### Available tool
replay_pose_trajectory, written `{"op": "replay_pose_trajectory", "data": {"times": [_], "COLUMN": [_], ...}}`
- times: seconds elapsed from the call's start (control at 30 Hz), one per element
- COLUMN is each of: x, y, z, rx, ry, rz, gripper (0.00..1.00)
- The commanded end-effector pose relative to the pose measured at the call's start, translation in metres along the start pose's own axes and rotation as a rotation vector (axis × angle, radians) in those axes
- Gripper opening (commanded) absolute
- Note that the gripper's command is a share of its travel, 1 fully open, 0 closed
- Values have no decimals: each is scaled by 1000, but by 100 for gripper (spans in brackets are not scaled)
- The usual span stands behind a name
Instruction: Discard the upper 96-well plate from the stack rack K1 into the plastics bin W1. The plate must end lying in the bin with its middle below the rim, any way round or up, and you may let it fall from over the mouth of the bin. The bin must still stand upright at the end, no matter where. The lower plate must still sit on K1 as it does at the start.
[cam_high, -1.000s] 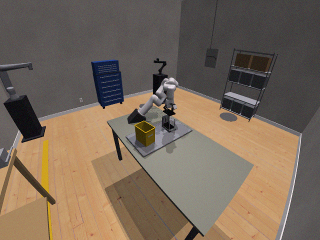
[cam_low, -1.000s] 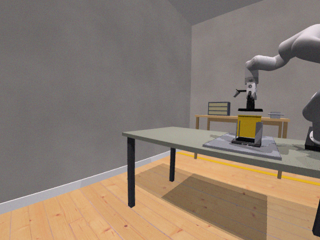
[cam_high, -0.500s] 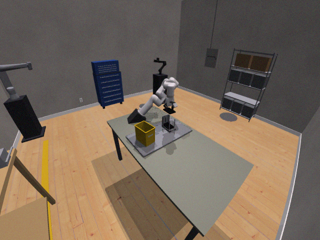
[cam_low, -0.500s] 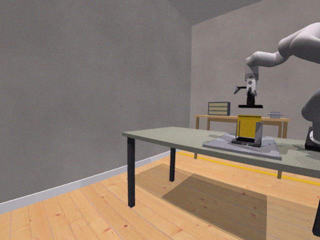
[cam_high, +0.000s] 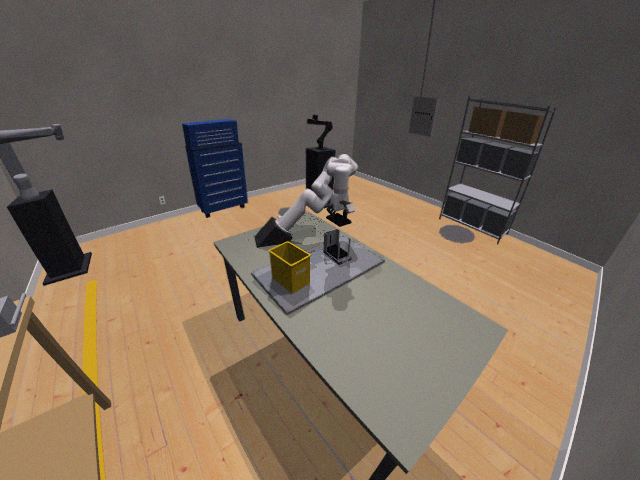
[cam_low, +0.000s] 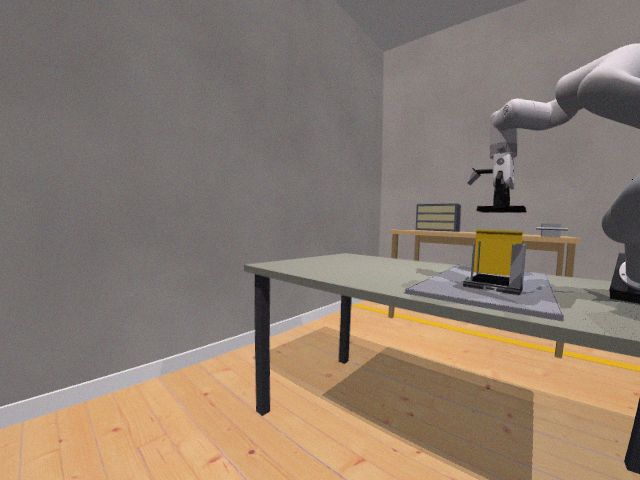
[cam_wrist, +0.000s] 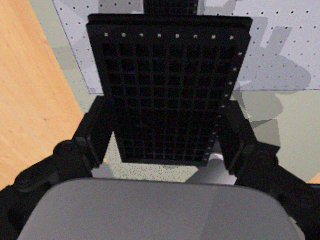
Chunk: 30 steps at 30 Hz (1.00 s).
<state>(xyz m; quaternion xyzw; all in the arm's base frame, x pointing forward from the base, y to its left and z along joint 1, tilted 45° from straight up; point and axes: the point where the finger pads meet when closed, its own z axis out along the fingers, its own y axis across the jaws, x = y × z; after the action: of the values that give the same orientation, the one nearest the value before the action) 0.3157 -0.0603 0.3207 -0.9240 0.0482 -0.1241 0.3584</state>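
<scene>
My gripper (cam_low: 500, 202) is shut on the upper 96-well plate (cam_low: 500, 208), a flat black plate that it holds level, high above the table. The plate fills the wrist view (cam_wrist: 169, 90), with a black finger on each long side. In the top view the plate (cam_high: 339, 219) hangs above the rack on the grey mat. The stack rack K1 (cam_high: 337, 247) stands on the mat with the lower plate (cam_low: 486, 282) lying in its base. The yellow plastics bin W1 (cam_high: 290, 266) stands upright on the mat, left of the rack. It shows behind the rack in the exterior view (cam_low: 497, 251).
The grey perforated mat (cam_high: 317, 274) lies on the green-grey table (cam_high: 361, 315). The arm's dark base (cam_high: 271, 235) sits at the middle of the table's far short end. A blue tool cabinet (cam_high: 215, 166), a shelf unit (cam_high: 496, 167) and a wooden side table stand away from the table.
</scene>
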Motion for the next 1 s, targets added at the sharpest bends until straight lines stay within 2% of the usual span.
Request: {"op": "replay_pose_trajectory", "data": {"times": [0.0,0.2,0.27,0.97], "x": [1,4,4,15], "y": [0,20,20,82], "z": [-1,0,0,3], "rx": [-2,-2,-2,-2], "ry": [2,2,2,2], "rz": [-1,-196,-196,-196], "gripper": [0,0,0,0]}}
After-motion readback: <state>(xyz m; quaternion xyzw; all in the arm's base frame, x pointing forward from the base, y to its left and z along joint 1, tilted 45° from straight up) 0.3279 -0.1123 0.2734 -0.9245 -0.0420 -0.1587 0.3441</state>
